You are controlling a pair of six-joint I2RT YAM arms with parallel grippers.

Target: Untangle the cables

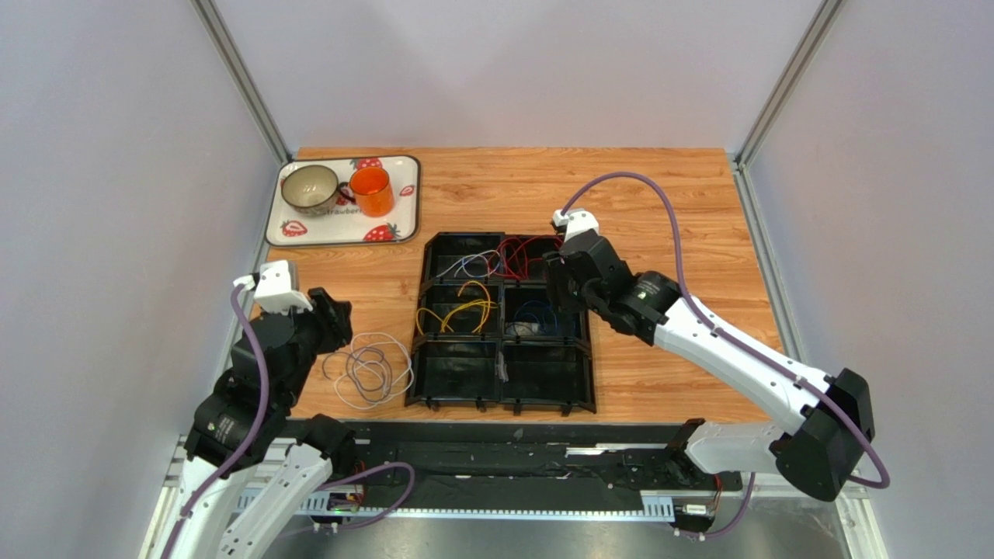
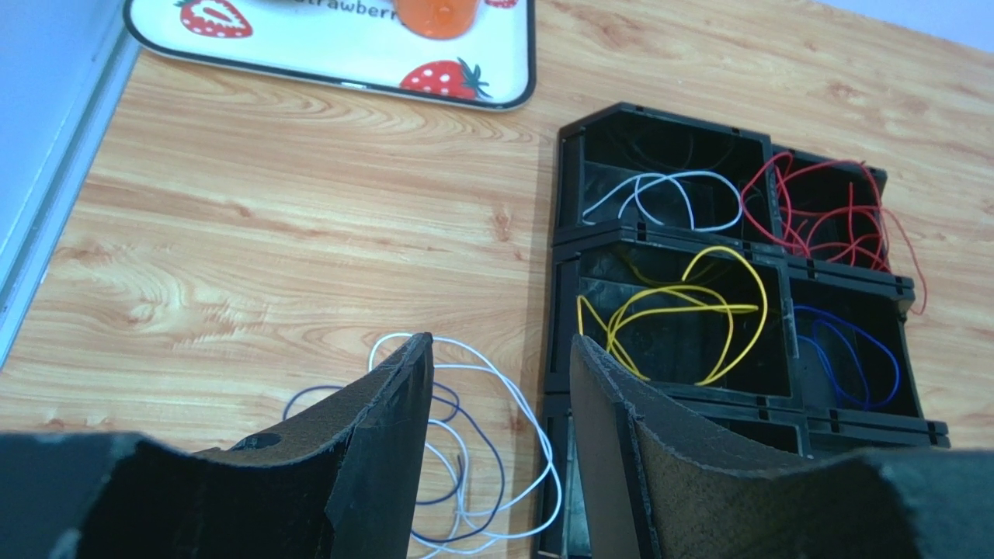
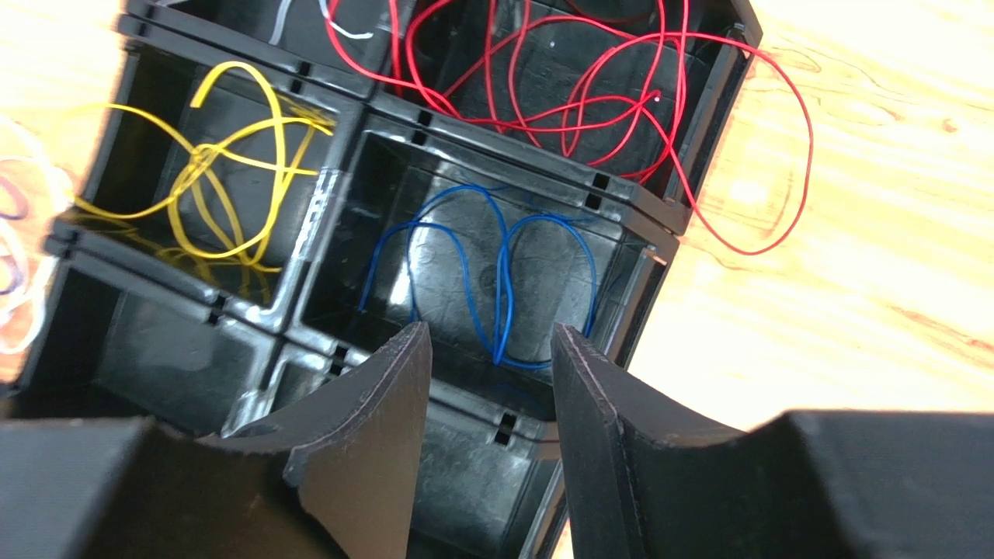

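From above, sorted cables [image 1: 461, 312] are seen in the bin [image 1: 455, 370]. A white-and-purple tangle [image 1: 368, 370] lies beside it, near the left gripper [image 1: 333, 317].

Left wrist: its jaws are parted, empty, over the tangle.

Right wrist: the right gripper [image 3: 490, 332] is spread, empty, above the blue cable [image 3: 496, 280].

The tangle is judged next; one strand must be pinched alone.

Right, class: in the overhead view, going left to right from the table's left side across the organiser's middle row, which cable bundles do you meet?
Loose white and dark cables on the table → yellow cable in the black organiser's middle-left compartment → blue cable in its middle-right compartment.
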